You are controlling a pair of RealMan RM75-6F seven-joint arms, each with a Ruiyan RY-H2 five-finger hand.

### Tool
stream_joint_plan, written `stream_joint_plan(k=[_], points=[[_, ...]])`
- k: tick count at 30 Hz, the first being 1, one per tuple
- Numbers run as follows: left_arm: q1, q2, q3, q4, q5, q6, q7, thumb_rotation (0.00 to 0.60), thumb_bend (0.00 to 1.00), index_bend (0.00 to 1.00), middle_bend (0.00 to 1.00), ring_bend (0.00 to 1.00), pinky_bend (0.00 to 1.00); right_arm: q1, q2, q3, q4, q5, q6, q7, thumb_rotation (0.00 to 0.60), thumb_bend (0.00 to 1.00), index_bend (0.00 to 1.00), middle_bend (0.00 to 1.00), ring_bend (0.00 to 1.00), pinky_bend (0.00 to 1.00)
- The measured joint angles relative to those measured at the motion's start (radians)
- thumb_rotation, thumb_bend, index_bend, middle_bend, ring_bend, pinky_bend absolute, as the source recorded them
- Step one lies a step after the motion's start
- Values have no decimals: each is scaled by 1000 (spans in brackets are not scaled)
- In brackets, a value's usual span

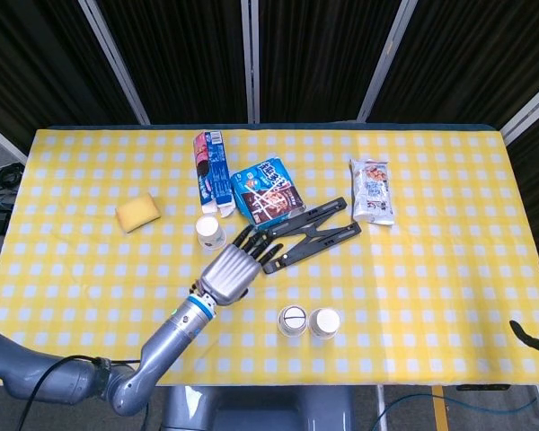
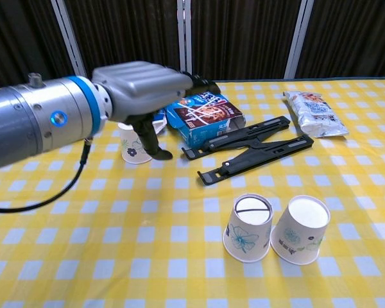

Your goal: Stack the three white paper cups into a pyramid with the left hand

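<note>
Two white paper cups stand upside down and side by side near the front edge, one on the left and the other touching it on the right. The third cup stands further back on the left, partly behind my thumb in the chest view. My left hand hovers open just right of that third cup, fingers stretched toward the back, holding nothing. My right hand shows only as a dark tip at the far right edge.
A black folding stand lies just right of my left hand. Behind it are a blue biscuit pack, a blue and red carton, a white snack bag and a yellow sponge.
</note>
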Motion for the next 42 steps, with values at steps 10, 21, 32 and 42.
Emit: stream_joint_plan(k=[10, 21, 32, 42], points=[[-7, 82, -49, 119, -88, -36, -48, 600, 255, 0, 0, 0, 0, 8, -11, 8, 12, 28, -22, -18, 600, 89, 0, 0, 0, 0], [-64, 62, -58, 316, -249, -161, -51, 600, 275, 145, 0, 0, 0, 10, -13, 18, 23, 45, -27, -15, 600, 89, 0, 0, 0, 0], [-102, 41, -30, 366, -328, -197, -40, 600, 277, 258, 0, 0, 0, 7, -13, 22, 22, 41, -17, -11, 600, 89, 0, 0, 0, 0], [-123, 56, -1, 356, -382, -192, -20, 600, 277, 227, 0, 0, 0, 3, -7, 19, 13, 27, -8, -7, 600, 89, 0, 0, 0, 0]])
